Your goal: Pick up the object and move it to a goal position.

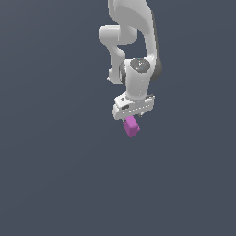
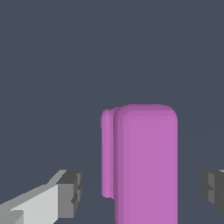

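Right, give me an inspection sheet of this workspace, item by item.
Surface: plain dark grey-blue ground, no markings seen.
Job's things: one magenta block, oblong, lying just below the gripper in the exterior view; in the wrist view it sits between the two fingers with a gap on each side.
Goal position: no marker seen.
Clutter: nothing seen.
Grippers: white gripper poised over the block, jaws open, dark pads not touching the block.
Cables: nothing seen.
Surroundings: white arm entering from the top of the exterior view; nothing else seen.
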Motion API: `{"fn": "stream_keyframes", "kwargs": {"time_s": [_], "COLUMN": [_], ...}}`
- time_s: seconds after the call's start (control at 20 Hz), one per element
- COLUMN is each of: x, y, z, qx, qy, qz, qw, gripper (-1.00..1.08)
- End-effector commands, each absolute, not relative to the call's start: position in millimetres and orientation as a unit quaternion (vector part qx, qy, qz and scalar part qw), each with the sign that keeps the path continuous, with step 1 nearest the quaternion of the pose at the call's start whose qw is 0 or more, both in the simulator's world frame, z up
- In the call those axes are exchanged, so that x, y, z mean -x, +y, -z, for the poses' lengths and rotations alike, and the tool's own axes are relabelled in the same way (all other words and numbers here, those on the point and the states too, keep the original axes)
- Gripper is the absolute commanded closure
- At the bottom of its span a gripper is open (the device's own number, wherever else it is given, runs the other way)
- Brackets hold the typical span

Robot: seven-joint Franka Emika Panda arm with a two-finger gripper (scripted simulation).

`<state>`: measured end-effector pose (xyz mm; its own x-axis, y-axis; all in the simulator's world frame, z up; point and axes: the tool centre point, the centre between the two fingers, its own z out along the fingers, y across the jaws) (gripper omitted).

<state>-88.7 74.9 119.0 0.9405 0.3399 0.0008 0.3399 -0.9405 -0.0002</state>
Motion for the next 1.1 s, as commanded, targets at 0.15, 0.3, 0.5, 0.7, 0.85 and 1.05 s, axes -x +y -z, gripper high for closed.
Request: {"fn": "stream_keyframes", "kwargs": {"time_s": [0.15,0.3,0.5,0.7,0.85,1.05], "x": [90.3,90.1,89.8,89.8,89.8,88.8], "y": [74.9,75.0,74.9,74.9,74.9,74.0], "z": [-93.3,-85.2,-82.6,-82.6,-82.6,-84.4], "qx": [0.985,0.985,0.985,0.985,0.985,0.985], "qy": [-0.174,-0.174,-0.174,-0.174,-0.174,-0.173], "qz": [0.0,0.0,0.0,0.0,0.0,0.001], "qw": [0.0,0.0,0.0,0.0,0.0,0.0], "gripper": [-0.92,-0.92,1.08,1.08,1.08,1.08]}}
